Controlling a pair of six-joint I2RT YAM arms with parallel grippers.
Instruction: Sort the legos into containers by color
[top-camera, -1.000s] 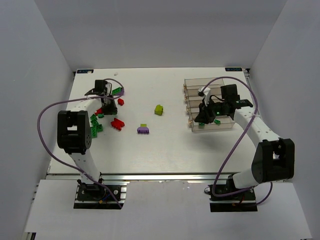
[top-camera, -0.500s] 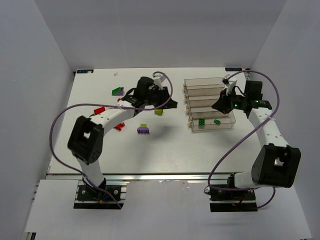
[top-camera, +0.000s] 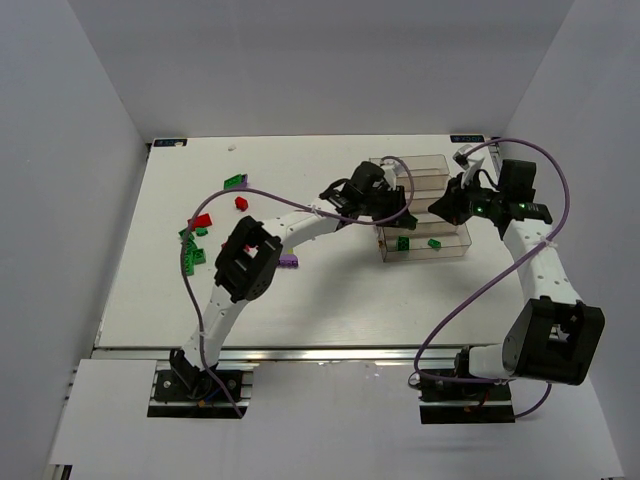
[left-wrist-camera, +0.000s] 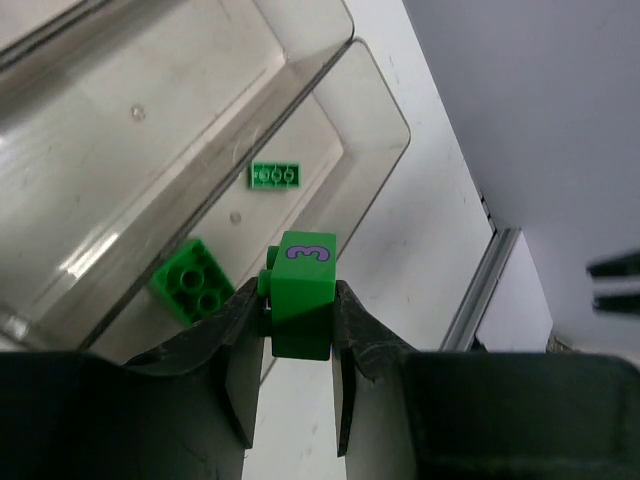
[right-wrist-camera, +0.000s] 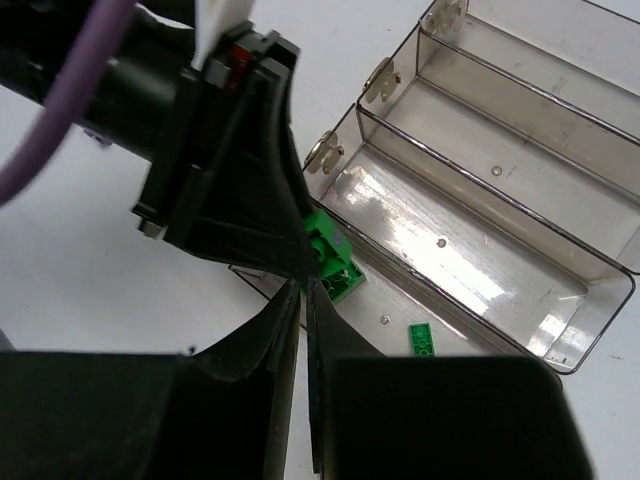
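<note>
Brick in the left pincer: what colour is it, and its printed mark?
Green brick with a purple 3; left wrist view shows it best.

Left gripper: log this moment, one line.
left gripper: shut on green brick, above end bin | inside: two green bricks | right gripper: shut

Bright, even overhead light casts soft shadows on the table (top-camera: 330, 300) and white glare inside the containers (right-wrist-camera: 470, 270).

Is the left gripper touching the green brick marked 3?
Touching. The left wrist view shows the left gripper pressing both fingers flat against the sides of the green brick, no gap visible.
</note>
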